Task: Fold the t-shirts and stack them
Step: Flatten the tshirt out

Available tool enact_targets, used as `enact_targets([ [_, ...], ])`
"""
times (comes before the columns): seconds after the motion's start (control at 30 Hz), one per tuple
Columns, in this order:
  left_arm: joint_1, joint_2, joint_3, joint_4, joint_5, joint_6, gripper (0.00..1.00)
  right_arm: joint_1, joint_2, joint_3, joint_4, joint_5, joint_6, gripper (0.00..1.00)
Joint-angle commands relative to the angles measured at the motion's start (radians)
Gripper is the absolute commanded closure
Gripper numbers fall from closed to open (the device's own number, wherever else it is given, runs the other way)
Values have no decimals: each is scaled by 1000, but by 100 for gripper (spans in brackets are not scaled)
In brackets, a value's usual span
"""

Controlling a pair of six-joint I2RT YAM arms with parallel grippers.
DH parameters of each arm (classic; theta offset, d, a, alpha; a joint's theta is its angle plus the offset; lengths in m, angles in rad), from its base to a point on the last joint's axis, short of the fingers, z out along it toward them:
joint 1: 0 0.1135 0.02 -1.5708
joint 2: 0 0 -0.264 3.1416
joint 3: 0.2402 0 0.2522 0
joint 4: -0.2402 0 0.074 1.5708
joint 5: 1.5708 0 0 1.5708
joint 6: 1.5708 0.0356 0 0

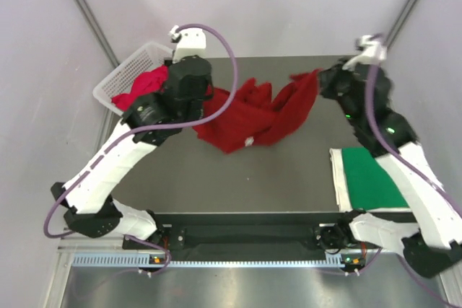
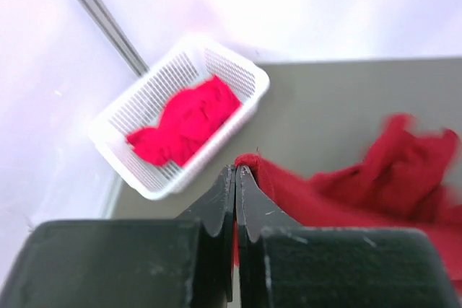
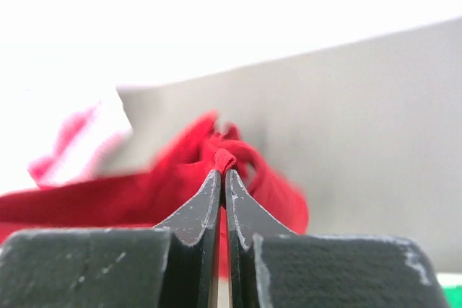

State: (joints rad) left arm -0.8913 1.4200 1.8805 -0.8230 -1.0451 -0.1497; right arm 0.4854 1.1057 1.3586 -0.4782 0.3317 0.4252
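A dark red t-shirt (image 1: 249,117) hangs crumpled between both arms over the far half of the table. My left gripper (image 2: 236,169) is shut on one edge of this red t-shirt (image 2: 361,185), near the basket. On the right side, my right gripper (image 3: 223,172) is shut on a pinched fold of the same red t-shirt (image 3: 130,196), lifted at the far right (image 1: 307,81). A bright green t-shirt (image 1: 372,177) lies folded flat at the near right of the table. Another pinkish red t-shirt (image 1: 141,84) lies bunched in the basket.
The white lattice basket (image 1: 115,77) stands on the table's far left corner, also seen in the left wrist view (image 2: 155,91). The grey table (image 1: 238,178) has bare surface in its near middle. Pale walls close in behind.
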Motion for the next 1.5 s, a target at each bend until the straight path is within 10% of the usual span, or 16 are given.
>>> enact_targets([
  [0.0,5,-84,23,67,-55,174,100,1,-93,53,-53,151,-46,100],
  [0.2,3,-239,-72,10,14,63,100,1,-205,-65,-108,58,30,100],
  [0.5,2,-469,-642,-112,563,-508,100,1,-414,-602,-266,-198,340,100],
  [0.73,3,-599,-805,-244,465,-712,100,13,-445,-711,-191,-437,322,89],
  [0.93,3,-633,-819,-300,441,-781,100,13,-189,-564,-64,-346,187,46],
  [1.47,3,-739,-928,-177,565,-708,100,-34,888,374,99,-356,-351,45],
])
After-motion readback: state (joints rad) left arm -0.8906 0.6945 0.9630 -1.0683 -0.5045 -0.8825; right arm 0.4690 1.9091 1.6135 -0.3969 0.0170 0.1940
